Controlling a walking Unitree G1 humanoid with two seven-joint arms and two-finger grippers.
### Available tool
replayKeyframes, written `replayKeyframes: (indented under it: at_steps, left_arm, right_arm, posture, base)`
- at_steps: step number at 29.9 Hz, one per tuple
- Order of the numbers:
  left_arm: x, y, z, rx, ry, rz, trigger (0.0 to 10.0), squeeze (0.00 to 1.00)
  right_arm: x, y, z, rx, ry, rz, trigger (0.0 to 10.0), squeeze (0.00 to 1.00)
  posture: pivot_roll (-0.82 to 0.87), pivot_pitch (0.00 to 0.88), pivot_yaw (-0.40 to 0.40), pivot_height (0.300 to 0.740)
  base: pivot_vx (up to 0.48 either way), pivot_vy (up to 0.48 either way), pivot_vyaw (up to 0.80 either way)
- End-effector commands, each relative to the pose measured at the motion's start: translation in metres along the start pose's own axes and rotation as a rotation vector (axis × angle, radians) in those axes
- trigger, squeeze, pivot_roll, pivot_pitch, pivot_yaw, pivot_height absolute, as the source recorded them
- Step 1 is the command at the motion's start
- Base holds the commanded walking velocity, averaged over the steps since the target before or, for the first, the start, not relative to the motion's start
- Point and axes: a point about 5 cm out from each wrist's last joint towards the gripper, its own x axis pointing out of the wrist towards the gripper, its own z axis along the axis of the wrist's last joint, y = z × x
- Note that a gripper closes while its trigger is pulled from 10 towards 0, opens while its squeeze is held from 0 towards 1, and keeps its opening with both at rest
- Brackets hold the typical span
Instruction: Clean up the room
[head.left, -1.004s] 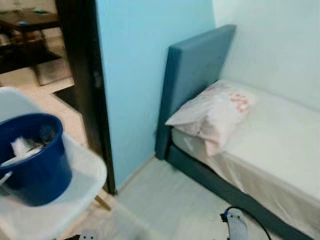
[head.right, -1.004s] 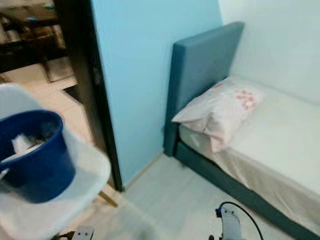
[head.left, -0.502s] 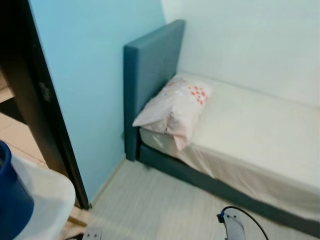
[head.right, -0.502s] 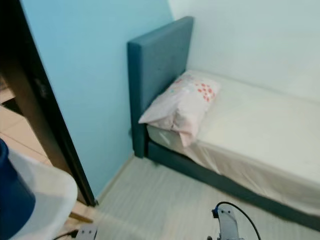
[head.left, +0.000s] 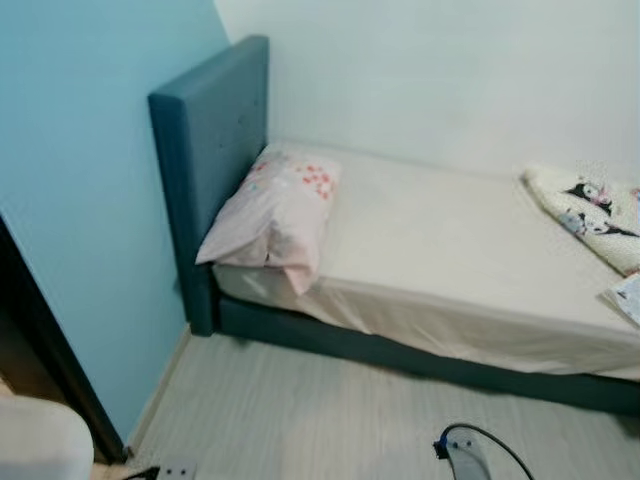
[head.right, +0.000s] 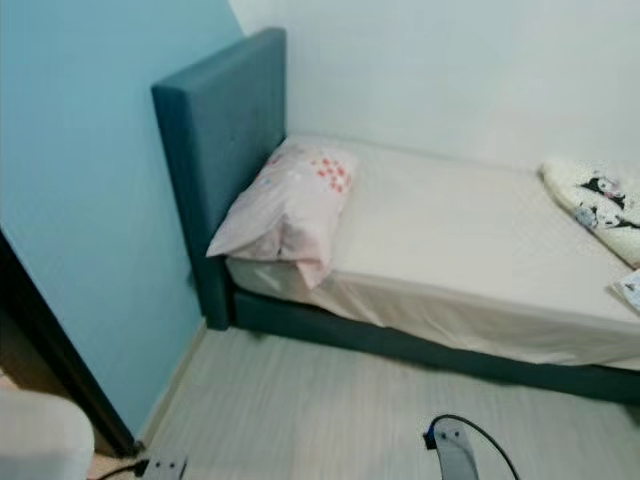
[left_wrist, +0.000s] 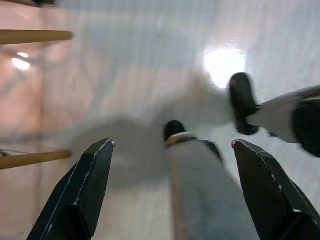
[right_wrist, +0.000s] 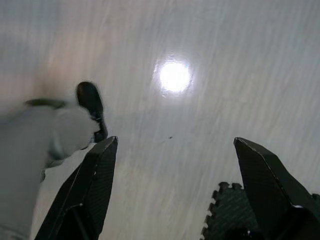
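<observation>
Room ahead, scanned from my left: blue wall (head.left: 80, 200), then a dark door frame (head.left: 50, 370) at its foot. A white rounded edge, likely a chair (head.left: 40, 445), sits in the near left corner. A part of my own left arm shows beside it.

Bed (head.left: 450, 260) stands in the far corner, against both the blue wall and the white wall (head.left: 450, 80). Its long axis runs left to right across my view, headboard (head.left: 210, 150) at the left end, upright, teal and padded. The base is teal as well; a plain white sheet covers the mattress and hangs over the near side.

Pillow (head.left: 272, 215), pale pink with red flower marks, lies at the head end, touching the headboard, its near corner drooping past the mattress edge. Its length runs from the back wall toward me.

Further right, a folded blanket (head.left: 590, 210) with cartoon prints lies on the sheet near the right edge. Just beside it, nearer me, a paper (head.left: 625, 295).

My left gripper (left_wrist: 172, 185) hangs over the pale floor, fingers spread wide, holding nothing; my legs and dark feet show beyond it, and two wooden chair legs (left_wrist: 32, 36) to one side. My right gripper (right_wrist: 172, 185) hangs likewise, fingers wide apart and empty, above the glossy floor, with a dark toothed mat edge (right_wrist: 225, 210) close by.
</observation>
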Motion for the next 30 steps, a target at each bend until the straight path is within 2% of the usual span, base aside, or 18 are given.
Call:
replayKeyframes:
  at_steps: [1,6,13,30]
  left_arm:
    - [0.0,0.001,-0.001,0.013,0.003,-0.003,10.0,0.0]
    - [-0.001,0.002,-0.003,0.011,0.006,-0.002,10.0,0.0]
    - [0.0,-0.007,-0.002,0.017,0.005,-0.01,10.0,0.0]
    - [0.001,-0.008,0.002,0.011,-0.002,-0.016,10.0,0.0]
  right_arm:
    - [0.0,0.0,0.006,-0.03,-0.025,0.0,10.0,0.0]
    - [0.0,0.002,0.006,-0.034,-0.027,0.006,10.0,0.0]
    - [0.0,0.003,0.007,-0.015,-0.037,0.001,10.0,0.0]
    - [0.001,0.003,0.017,0.001,-0.07,0.001,10.0,0.0]
  posture:
    - [-0.03,0.0,-0.053,0.74]
    - [-0.03,0.0,-0.051,0.74]
    - [-0.03,0.0,-0.051,0.74]
    - [-0.03,0.0,-0.05,0.74]
  base:
    - [0.0,-0.435,0.0]
    - [0.0,-0.472,0.0]
    - [0.0,-0.472,0.0]
    - [0.0,-0.478,0.0]
